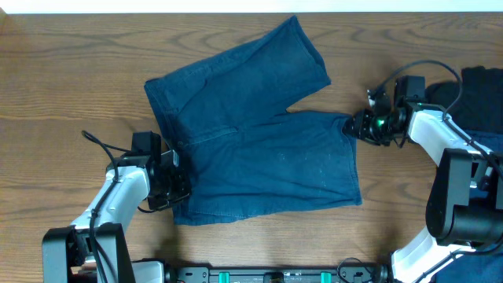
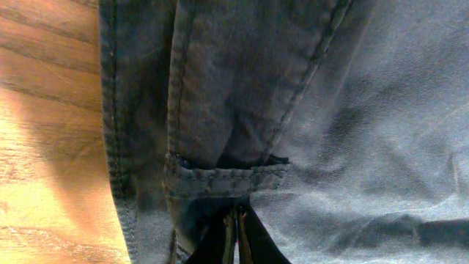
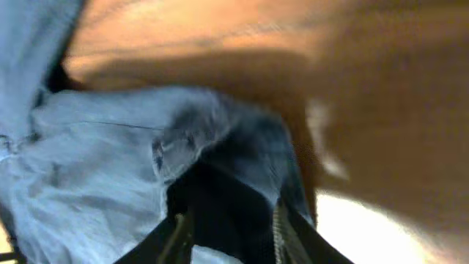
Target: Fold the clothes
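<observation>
A pair of blue denim shorts (image 1: 259,149) lies spread flat on the wooden table, waistband to the left and legs to the right. My left gripper (image 1: 177,187) sits at the waistband's near corner. In the left wrist view its fingers (image 2: 236,238) are pressed together on the waistband just below a belt loop (image 2: 227,176). My right gripper (image 1: 354,126) is at the hem corner of the near leg. In the right wrist view its fingers (image 3: 229,220) stand apart, with bunched denim (image 3: 146,154) between and over them. That view is blurred.
A dark garment (image 1: 481,94) lies at the right edge of the table, behind the right arm. Bare wood (image 1: 71,86) lies left of the shorts and along the front edge.
</observation>
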Robot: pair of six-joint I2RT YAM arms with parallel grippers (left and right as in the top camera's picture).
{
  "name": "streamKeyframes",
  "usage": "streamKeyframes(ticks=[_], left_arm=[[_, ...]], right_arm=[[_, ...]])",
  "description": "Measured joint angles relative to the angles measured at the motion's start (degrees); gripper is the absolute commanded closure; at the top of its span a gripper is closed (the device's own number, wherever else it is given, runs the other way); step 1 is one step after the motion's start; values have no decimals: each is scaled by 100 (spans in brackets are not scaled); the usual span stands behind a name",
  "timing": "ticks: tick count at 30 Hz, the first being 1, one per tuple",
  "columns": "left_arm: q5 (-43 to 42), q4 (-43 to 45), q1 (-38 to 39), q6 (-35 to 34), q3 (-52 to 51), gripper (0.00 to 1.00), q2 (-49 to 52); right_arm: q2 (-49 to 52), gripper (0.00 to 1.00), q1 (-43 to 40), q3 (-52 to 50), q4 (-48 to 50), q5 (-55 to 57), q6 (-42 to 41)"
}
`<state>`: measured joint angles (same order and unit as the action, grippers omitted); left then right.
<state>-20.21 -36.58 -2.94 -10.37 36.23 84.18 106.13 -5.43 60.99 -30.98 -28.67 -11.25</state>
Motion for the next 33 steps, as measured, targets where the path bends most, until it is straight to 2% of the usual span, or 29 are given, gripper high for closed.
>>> streamKeyframes(ticks=[4,10,15,17,20,24,26,33], left_arm=[[0,0,0,-13,0,94,0],[0,2,0,-13,0,94,0],[0,2,0,-13,0,94,0],[0,2,0,-13,0,94,0],[0,2,0,-13,0,94,0],[-2,2,0,-13,0,94,0],[0,2,0,-13,0,94,0],[-2,2,0,-13,0,94,0]], right_arm=[[0,70,-133,0,39,-11,229],[0,65,-691,0,446,-1023,584],[0,60,-595,0,450,-1318,636],[0,64,-457,0,483,-1272,627],[0,77,-155,0,575,-940,448],[0,81,181,-2,791,-476,181],[0,97,284,-2,855,-330,74],[0,99,326,11,590,671,-380]])
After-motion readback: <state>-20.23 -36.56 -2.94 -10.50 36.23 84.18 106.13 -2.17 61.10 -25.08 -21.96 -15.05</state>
